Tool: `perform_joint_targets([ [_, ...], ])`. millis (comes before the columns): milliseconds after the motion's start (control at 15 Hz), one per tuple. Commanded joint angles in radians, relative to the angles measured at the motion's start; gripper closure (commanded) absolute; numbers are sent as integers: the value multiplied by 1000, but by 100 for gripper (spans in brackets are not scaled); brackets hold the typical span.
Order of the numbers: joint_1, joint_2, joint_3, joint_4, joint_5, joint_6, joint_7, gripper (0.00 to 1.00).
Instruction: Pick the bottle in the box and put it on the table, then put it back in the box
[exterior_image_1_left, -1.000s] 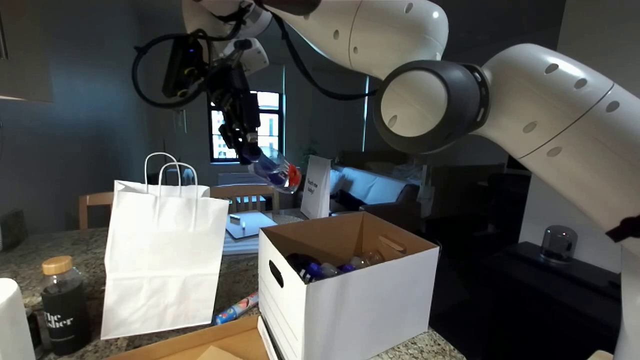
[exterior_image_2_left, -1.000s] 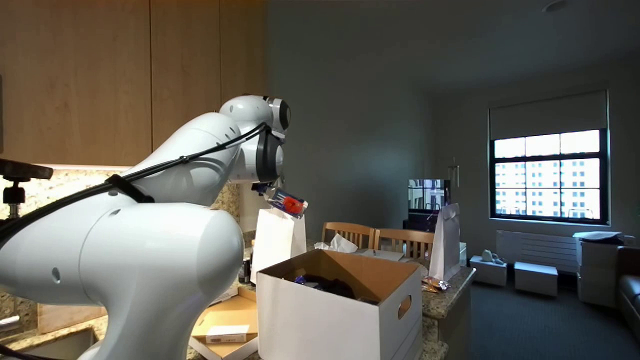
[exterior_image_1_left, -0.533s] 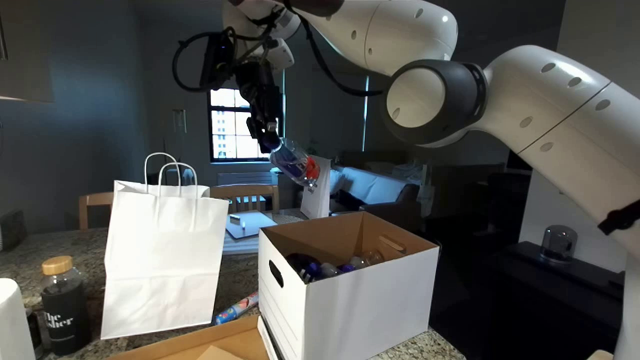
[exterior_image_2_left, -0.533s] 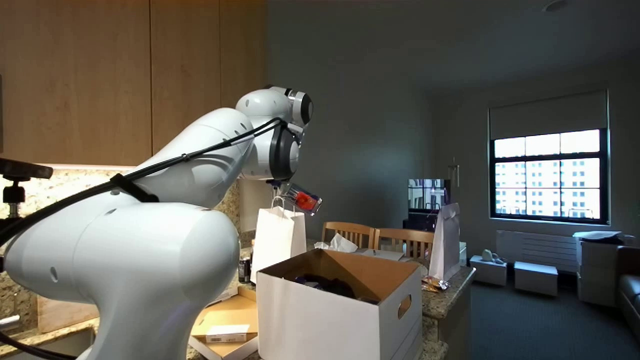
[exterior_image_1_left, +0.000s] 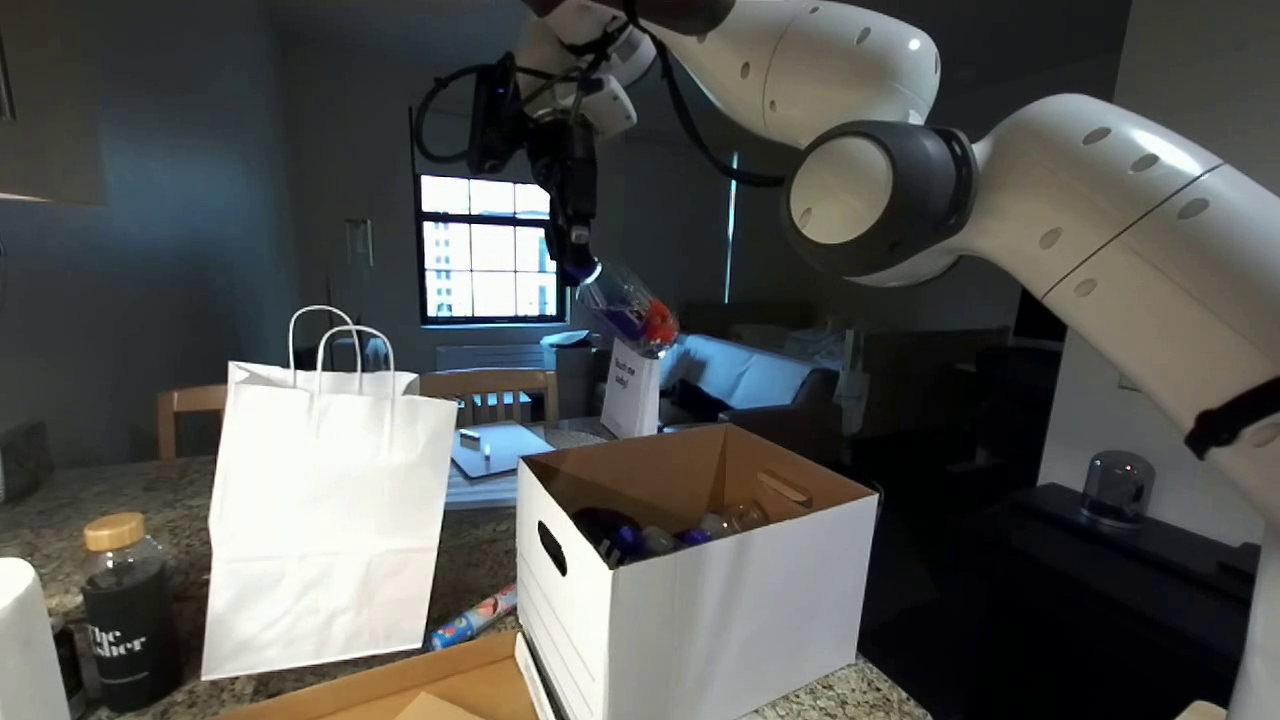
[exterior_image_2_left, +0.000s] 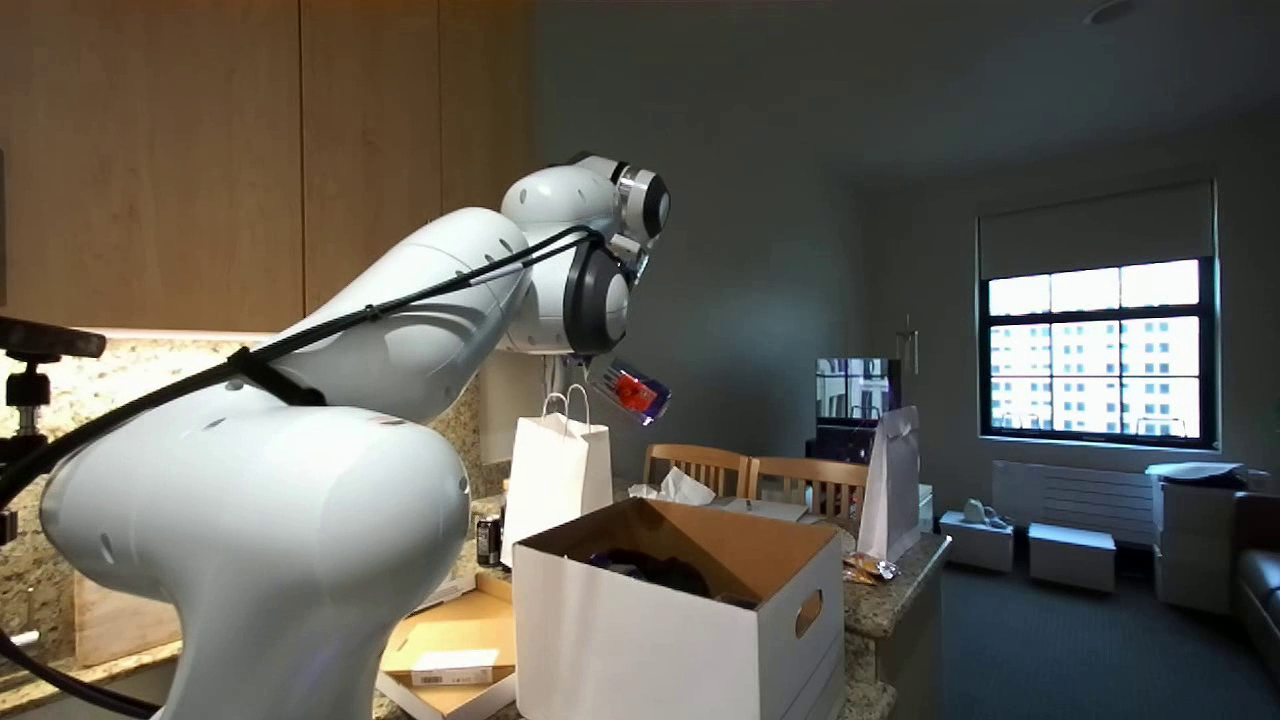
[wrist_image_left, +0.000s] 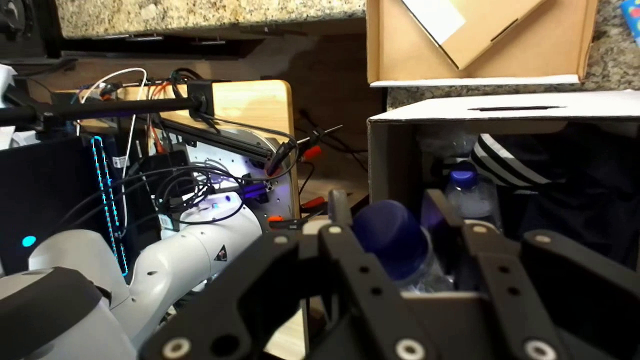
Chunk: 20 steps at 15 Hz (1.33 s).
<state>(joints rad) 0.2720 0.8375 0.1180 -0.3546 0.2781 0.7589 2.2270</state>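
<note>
Wrist view | bottle (wrist_image_left: 426, 276) between jaws | apparently pinched at cap (wrist_image_left: 387, 237)

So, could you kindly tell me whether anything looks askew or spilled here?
The bottle looks askew: it slants in midair, its blue cap held in the pincer, rather than standing upright. I see no spill.

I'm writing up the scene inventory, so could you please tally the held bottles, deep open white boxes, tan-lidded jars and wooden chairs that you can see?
Held bottle, in the gripper: 1
Deep open white box: 1
Tan-lidded jar: 1
Wooden chairs: 2
Total: 5
</note>
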Motion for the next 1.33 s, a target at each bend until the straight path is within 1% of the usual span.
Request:
perform_joint_targets([
  [0, -59, -28, 16, 1, 72, -31, 111, 85],
  [200, -97, -27, 15, 3, 110, -32, 152, 85],
  [267, -106, -28, 14, 3, 118, -31, 159, 77],
  [333, -115, -28, 12, 3, 124, -29, 162, 35],
  [400, -121, -29, 11, 3, 127, -31, 161, 34],
  [733, -136, -36, 9, 3, 126, -37, 151, 4],
  [800, -136, -37, 10, 3, 126, -37, 148, 1],
  [867, -134, -38, 10, 3, 125, -38, 146, 0],
  [1267, -103, -44, 5, 3, 106, -47, 131, 0],
])
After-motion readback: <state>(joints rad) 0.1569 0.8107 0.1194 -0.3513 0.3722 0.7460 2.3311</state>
